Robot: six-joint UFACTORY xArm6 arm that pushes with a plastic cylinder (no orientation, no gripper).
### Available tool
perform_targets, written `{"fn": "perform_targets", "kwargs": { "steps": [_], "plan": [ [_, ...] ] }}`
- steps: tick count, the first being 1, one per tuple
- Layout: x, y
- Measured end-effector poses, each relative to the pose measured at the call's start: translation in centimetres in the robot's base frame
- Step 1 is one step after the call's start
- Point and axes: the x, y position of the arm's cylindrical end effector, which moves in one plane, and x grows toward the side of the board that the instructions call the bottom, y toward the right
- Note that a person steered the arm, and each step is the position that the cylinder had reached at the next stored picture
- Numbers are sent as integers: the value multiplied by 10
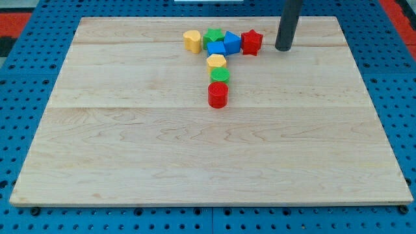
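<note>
My tip (283, 49) rests on the wooden board (130, 162) near the view's top right, a short gap to the right of the red star block (251, 42), which it does not touch. Left of the star sit a blue block (232, 43), another blue block (216, 49), a green block (212, 36) and a yellow heart block, forming a row. Below them runs a column: a yellow hexagon block (216, 62), a green block (220, 75) and a red cylinder (218, 95).
The board lies on a blue pegboard table (19, 130). Red patches show at the view's top corners (13, 19).
</note>
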Motion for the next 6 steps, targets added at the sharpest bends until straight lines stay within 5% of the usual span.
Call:
{"fn": "perform_targets", "kwargs": {
  "steps": [6],
  "plan": [
    [12,10]
  ]
}}
